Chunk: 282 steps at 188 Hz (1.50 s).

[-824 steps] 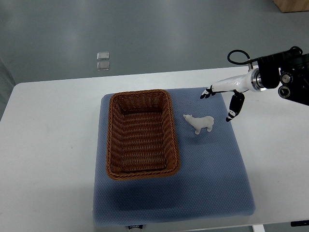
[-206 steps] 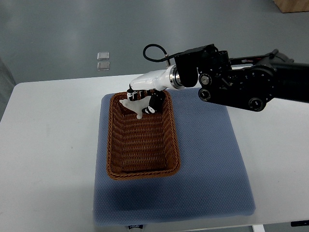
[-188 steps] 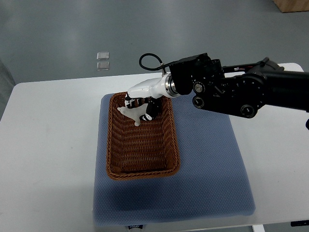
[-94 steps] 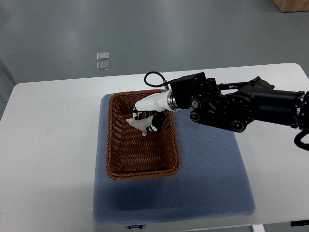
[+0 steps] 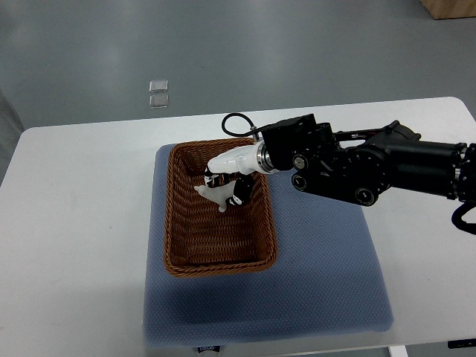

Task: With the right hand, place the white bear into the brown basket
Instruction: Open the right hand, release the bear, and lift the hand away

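White bear [image 5: 216, 195] nose pointing left, right hand [image 5: 229, 178] gripping, over brown basket [image 5: 217, 208]

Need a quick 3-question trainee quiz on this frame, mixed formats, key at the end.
1. True or false: the right robot hand is holding the white bear.
2. Where is the bear relative to the brown basket? A) on the mat beside it B) over its far half, inside the rim outline C) on the bare table
3. Fill in: the basket sits on a blue ____.

Key: 1 true. 2 B. 3 mat.
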Tool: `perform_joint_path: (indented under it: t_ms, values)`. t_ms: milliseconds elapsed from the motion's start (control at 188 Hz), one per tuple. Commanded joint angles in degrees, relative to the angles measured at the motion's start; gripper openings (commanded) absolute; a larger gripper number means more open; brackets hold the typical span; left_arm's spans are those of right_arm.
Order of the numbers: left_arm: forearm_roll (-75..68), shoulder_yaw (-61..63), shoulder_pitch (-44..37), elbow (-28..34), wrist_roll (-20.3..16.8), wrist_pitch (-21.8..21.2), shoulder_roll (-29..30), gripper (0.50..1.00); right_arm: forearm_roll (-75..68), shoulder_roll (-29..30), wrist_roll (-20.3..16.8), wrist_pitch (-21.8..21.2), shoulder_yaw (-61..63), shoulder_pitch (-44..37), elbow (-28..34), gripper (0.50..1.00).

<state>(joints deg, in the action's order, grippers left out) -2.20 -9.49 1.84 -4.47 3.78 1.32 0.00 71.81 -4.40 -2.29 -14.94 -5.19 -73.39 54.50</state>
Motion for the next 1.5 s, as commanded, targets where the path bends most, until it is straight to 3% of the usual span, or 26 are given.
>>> perform_joint_path:
  t_ms: [0, 197, 308, 627, 755, 914, 1095, 1265, 1494]
  values:
    - [0.00, 0.00, 0.00, -0.01, 0.00, 0.00, 0.00, 1.000, -0.18, -0.17, 0.09, 0.00, 0.09, -0.08, 0.08, 0.827]
    - [0.00, 0.00, 0.00, -0.01, 0.00, 0.00, 0.00, 1.000, -0.89, -0.61, 0.09, -0.44, 0.18, -0.52, 0.35, 0.895]
    - [0.00, 0.00, 0.00, -0.01, 0.00, 0.00, 0.00, 1.000, -1.33, -1.58, 0.09, -1.14, 0.80, -1.22, 0.87, 0.903]
    - [0.00, 0.00, 0.00, 0.07, 0.00, 0.00, 0.00, 1.000, -9.68, -13.97, 2.38, -6.86, 7.21, -8.08, 3.16, 0.924]
    - [0.00, 0.00, 0.00, -0.01, 0.00, 0.00, 0.00, 1.000, -14.25, -20.48, 2.82, -8.26, 15.74, -5.09, 2.28, 0.924]
    - [0.00, 0.00, 0.00, 0.07, 0.00, 0.00, 0.00, 1.000, -21.01, -23.99, 2.82, -7.74, 31.46, 6.94, 0.17, 0.921]
    - [0.00, 0.00, 0.00, -0.01, 0.00, 0.00, 0.00, 1.000, -24.97, -21.71, 3.87, -5.10, 50.10, 19.52, -0.18, 0.921]
    - [0.00, 0.00, 0.00, -0.01, 0.00, 0.00, 0.00, 1.000, -34.89, -10.82, 4.75, 2.10, 64.16, 29.71, -3.87, 0.921]
    - [0.00, 0.00, 0.00, -0.01, 0.00, 0.00, 0.00, 1.000, -44.57, -2.11, 4.84, 5.27, 72.08, 34.64, -11.08, 0.921]
